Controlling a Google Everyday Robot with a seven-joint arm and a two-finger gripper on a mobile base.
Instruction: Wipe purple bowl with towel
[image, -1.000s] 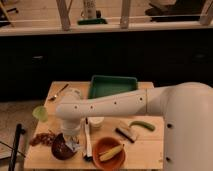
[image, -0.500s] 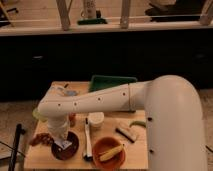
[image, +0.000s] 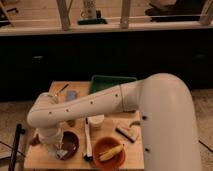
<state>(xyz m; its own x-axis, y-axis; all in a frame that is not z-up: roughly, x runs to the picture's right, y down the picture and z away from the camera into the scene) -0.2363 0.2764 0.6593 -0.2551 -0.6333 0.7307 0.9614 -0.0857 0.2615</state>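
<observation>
jaws blurred at purple bowl, arm cropped

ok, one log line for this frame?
task: wipe purple bowl | gripper: over purple bowl, image lower left | towel: not clearly visible | orange bowl: to the right, apart from arm

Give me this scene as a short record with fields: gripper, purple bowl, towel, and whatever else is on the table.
gripper: low at the table's front left corner, at the purple bowl's left edge
purple bowl: dark, upright, front left of the wooden table
towel: pale patch under the gripper, likely the towel; hard to tell
orange bowl: front centre, holds something yellow
green tray: back of table, partly behind the arm
white cup: centre, beside a dark-handled utensil
</observation>
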